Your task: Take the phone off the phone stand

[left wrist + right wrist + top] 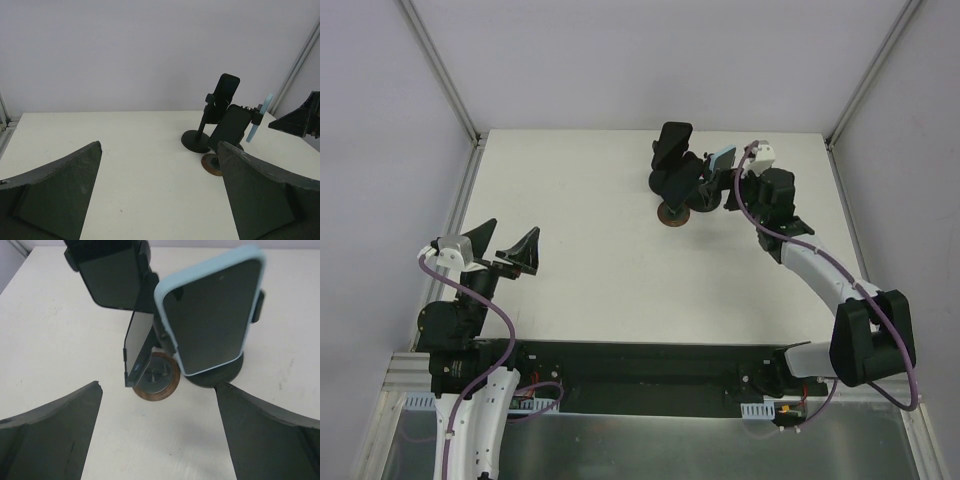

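Three phones stand on stands at the back of the table. A phone in a light blue case (pixel 212 310) leans on a stand with a black round base (pixel 227 374), right in front of my open right gripper (pixel 159 386). Left of it, a black phone (pixel 137 347) is seen edge-on over a brown-rimmed base (pixel 157 377). A third black phone (pixel 110 272) sits higher, on a taller stand. In the top view the right gripper (pixel 720 195) is beside the blue phone (pixel 722 160), apart from it. My left gripper (pixel 505 250) hangs open and empty over the table's left.
The white table (pixel 590 250) has metal frame posts at its back corners (pixel 470 135). From the left wrist view, the tall stand's black base (pixel 195 141) and the brown-rimmed base (pixel 212 164) sit close together, with a right gripper finger (pixel 297 120) beyond them.
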Robot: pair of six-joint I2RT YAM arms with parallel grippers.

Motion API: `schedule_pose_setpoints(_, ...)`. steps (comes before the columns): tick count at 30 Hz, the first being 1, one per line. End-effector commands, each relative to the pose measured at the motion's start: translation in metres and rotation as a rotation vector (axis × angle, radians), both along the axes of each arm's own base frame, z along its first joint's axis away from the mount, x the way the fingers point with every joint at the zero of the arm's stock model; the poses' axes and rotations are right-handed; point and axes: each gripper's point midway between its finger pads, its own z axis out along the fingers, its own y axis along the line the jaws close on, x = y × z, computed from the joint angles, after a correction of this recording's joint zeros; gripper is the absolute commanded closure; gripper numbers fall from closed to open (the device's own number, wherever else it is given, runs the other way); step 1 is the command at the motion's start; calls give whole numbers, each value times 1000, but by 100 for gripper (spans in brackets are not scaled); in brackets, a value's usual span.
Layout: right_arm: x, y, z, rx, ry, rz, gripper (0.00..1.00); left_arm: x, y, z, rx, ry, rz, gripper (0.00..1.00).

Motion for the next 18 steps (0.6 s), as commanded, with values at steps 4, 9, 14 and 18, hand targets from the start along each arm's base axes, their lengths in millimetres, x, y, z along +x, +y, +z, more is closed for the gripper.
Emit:
schedule_pose_setpoints(4,28,-9,58,-78,-173,114,4,3,-1,2,12,-14,-4,1)
schedule_pose_setpoints(9,45,-7,65,-114,-196,152,4,4,-1,1,13,-9,-4,1)
schedule_pose_setpoints(14,67,-10,57,-149,-181,152,4,5,-1,-1,15,-5,-4,1)
schedule_pose_setpoints(18,78,-17,59,-188,-191,128,4,7,-1,-2,17,1,-1,1)
